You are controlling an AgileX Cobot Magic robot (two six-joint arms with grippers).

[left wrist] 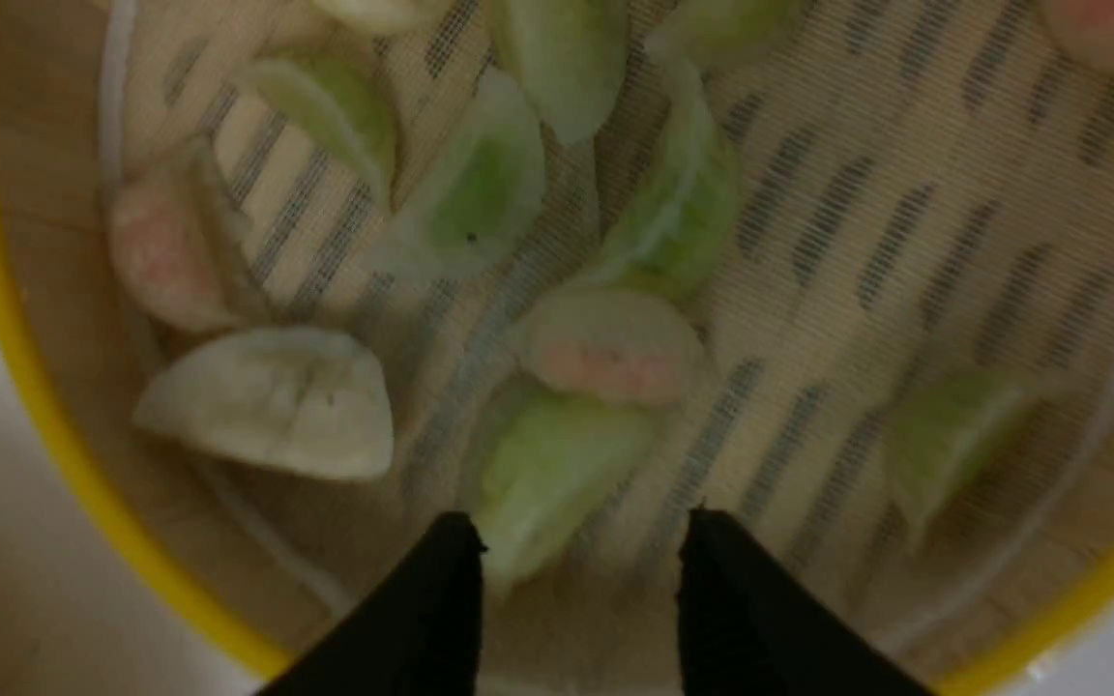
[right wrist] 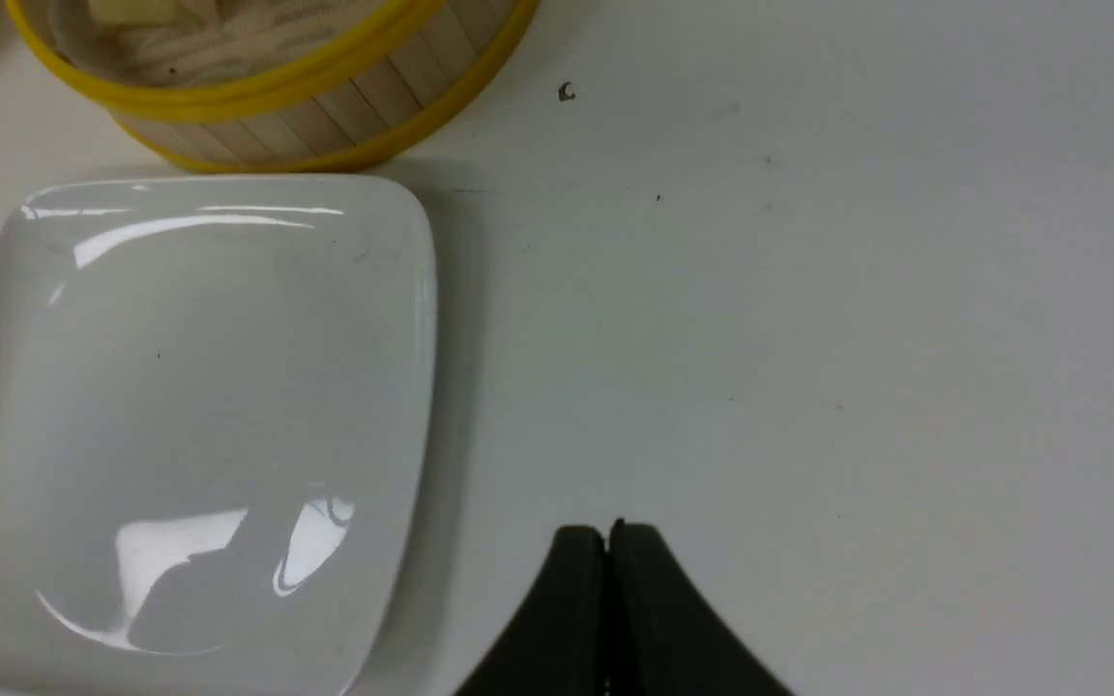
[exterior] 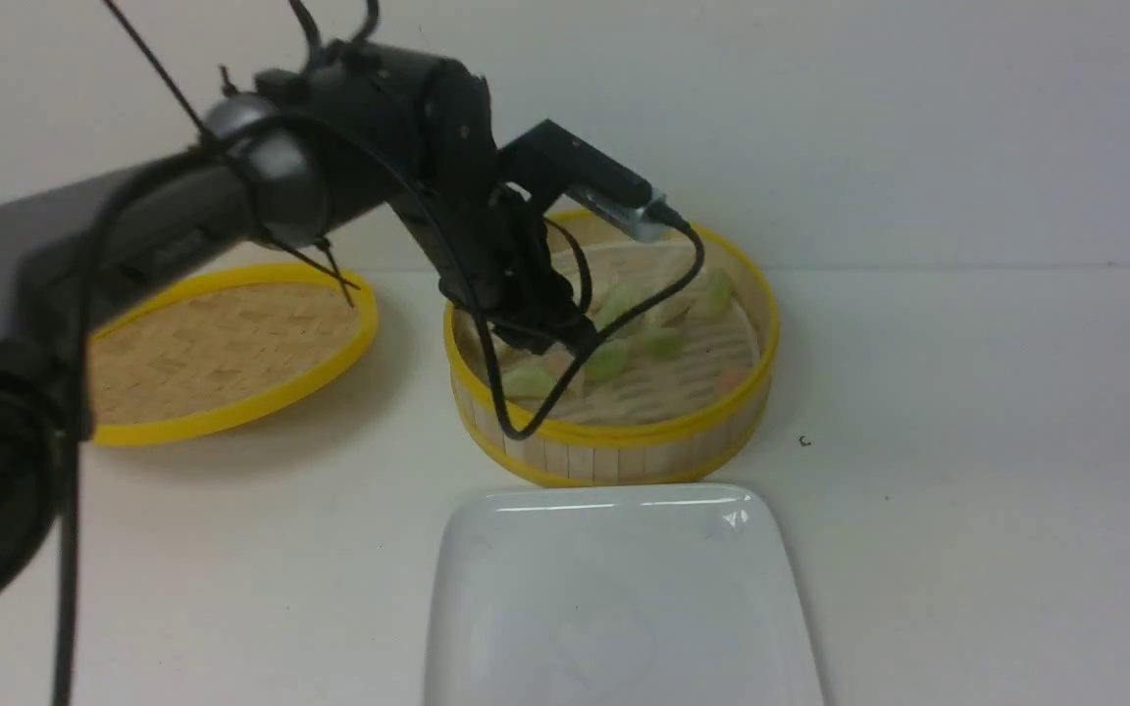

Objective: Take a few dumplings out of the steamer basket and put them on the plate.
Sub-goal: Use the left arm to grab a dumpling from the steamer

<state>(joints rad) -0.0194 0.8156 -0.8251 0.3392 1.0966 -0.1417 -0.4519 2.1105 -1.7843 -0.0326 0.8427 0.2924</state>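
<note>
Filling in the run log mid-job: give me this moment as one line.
left gripper: open over pale green dumpling in round bamboo steamer basket | right gripper: shut, above table | glossy white square plate: no dumplings

Front faces forward across the surface (exterior: 967,490); left wrist peers closely into the basket (left wrist: 35,387); right wrist shares the plate (right wrist: 180,319).

The dumplings (left wrist: 557,464) are pale green, whitish or pinkish, steamer basket (exterior: 624,459) yellow-rimmed, plate (exterior: 614,608) white.

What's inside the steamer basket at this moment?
Green, pinkish and whitish dumplings lie scattered on its mesh-lined slatted floor. The left gripper, jaws apart, hangs over a green one. From the front, the left arm covers the steamer basket's left part.
</note>
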